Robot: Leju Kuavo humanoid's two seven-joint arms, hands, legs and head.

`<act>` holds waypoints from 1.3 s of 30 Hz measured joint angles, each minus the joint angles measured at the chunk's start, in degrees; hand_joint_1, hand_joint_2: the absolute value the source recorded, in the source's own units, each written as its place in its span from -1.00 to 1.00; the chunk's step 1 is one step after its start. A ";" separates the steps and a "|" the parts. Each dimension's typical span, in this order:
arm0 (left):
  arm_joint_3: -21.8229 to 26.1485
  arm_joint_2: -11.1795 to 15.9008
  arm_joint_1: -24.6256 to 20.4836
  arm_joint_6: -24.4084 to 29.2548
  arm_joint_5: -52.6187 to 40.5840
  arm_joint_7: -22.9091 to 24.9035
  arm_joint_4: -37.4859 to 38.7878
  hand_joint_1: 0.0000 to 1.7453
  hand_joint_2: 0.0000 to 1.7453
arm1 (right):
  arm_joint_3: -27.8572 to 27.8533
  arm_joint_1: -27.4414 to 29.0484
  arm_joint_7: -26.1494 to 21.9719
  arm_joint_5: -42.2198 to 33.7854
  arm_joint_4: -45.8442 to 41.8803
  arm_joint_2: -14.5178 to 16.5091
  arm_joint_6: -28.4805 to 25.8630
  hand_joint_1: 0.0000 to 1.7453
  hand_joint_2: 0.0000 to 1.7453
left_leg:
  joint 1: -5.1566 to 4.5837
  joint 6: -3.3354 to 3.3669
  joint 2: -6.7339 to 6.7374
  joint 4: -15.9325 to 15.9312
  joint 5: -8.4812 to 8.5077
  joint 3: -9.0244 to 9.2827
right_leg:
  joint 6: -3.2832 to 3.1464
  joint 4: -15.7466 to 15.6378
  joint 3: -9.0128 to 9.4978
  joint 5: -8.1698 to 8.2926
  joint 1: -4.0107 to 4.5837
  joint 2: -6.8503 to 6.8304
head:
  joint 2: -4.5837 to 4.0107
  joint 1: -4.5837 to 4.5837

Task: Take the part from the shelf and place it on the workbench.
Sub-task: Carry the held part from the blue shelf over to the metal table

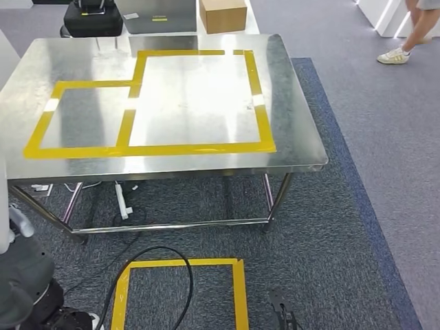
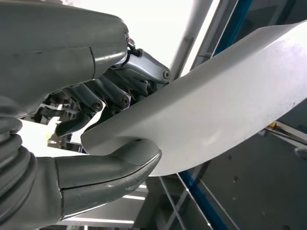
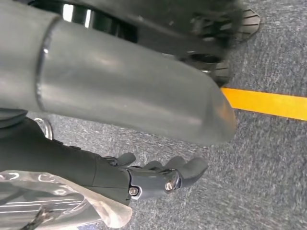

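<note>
A pale grey, curved flat part (image 2: 224,105) sits in my left hand (image 2: 90,62), gripped at one end between the thick thumb (image 2: 108,175) and the darker fingers (image 2: 119,93). Its long end reaches away from the palm. The steel workbench (image 1: 291,124) stands straight ahead in the head view, its top bare and marked with two yellow tape rectangles (image 1: 197,148). My left arm comes in low at the picture's left corner. My right hand (image 3: 152,177) hangs over the grey carpet with loosely extended fingers and holds nothing.
On the carpet before the bench are a yellow tape square (image 1: 181,262) and a black cable (image 1: 171,289). A power strip (image 1: 122,203) lies under the bench. Behind it stand a cardboard box (image 1: 223,14) and a black bag (image 1: 93,17). A person's foot (image 1: 394,55) steps at far right.
</note>
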 joint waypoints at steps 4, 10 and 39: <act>0.02 -0.01 0.01 0.00 0.03 0.00 0.00 1.00 1.00 | -0.01 0.32 -0.01 0.00 0.01 0.00 0.01 -1.00 -1.00 | -0.14 -0.25 -0.31 -0.04 -2.50 3.00 | -0.55 -6.41 -1.21 6.31 0.11 0.02 | 0.00 0.02; 0.03 -0.05 -0.07 -0.01 0.10 -0.04 -0.01 1.00 1.00 | -0.14 0.66 -0.04 0.00 0.04 -0.03 -0.01 -1.00 -1.00 | -0.22 -1.91 -0.35 0.62 -3.73 4.93 | -2.80 -13.51 1.66 10.67 0.46 -0.08 | 0.00 -0.60; 0.20 -0.19 0.19 0.24 -0.48 -0.72 0.07 1.00 1.00 | -0.58 0.54 -0.18 -0.01 0.03 0.01 0.39 -1.00 -1.00 | -0.04 -1.68 -0.69 1.22 -4.03 3.25 | -2.26 -11.70 -0.50 10.03 0.70 0.12 | -0.01 -0.62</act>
